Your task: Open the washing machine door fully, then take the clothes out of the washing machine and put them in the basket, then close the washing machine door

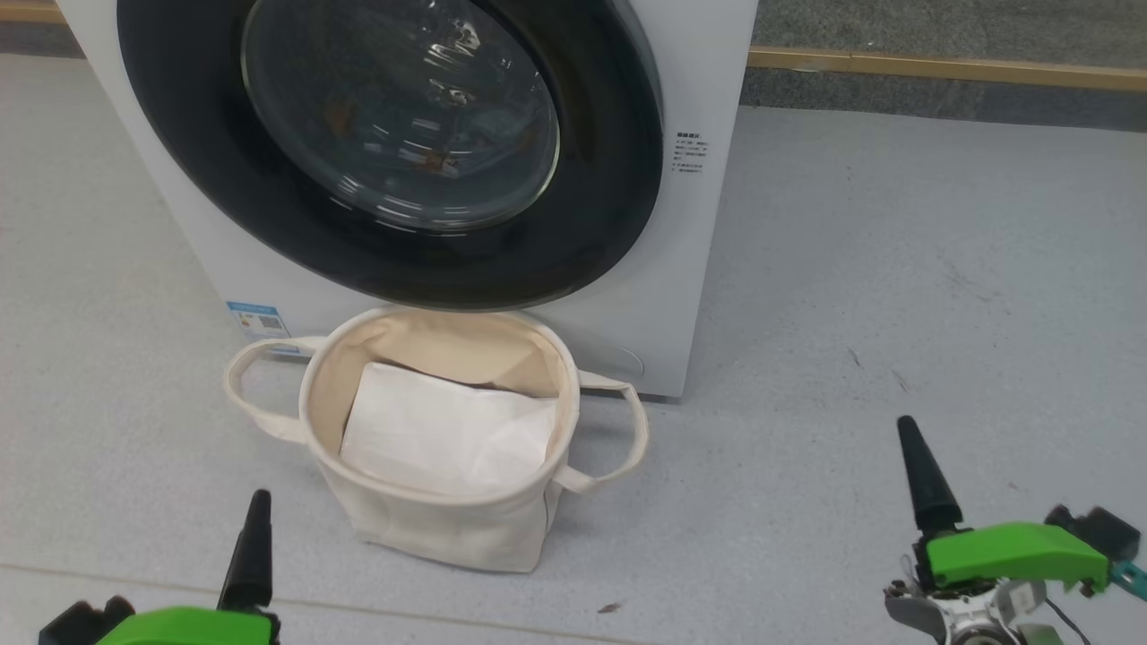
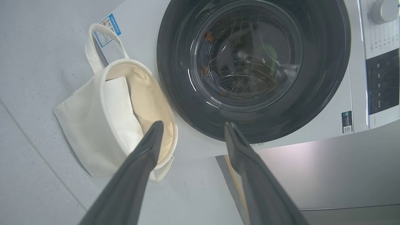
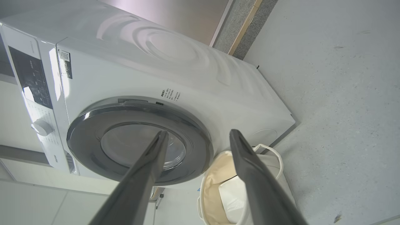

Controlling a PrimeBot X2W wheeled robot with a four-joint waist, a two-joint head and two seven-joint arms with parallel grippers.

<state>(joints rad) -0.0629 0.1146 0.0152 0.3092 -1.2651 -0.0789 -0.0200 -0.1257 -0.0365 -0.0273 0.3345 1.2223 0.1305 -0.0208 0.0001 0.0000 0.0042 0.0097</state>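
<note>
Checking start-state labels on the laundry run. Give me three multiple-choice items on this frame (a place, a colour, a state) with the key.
1. Where does the basket stand relative to the washing machine?
A. On top of it
B. On the floor just in front of it, below the washing machine door
C. Behind it

2. What colour is the folded sheet lying in the basket?
A. White
B. Red
C. Black

3. The washing machine door is:
A. Shut
B. Swung wide open
C. Off its hinges, lying on the floor

Key:
1 B: the head view shows it on the grey floor under the door's lower edge.
2 A: a white fold shows inside the cream walls.
3 A: in the right wrist view the dark ring lies flat against the white front.
</note>
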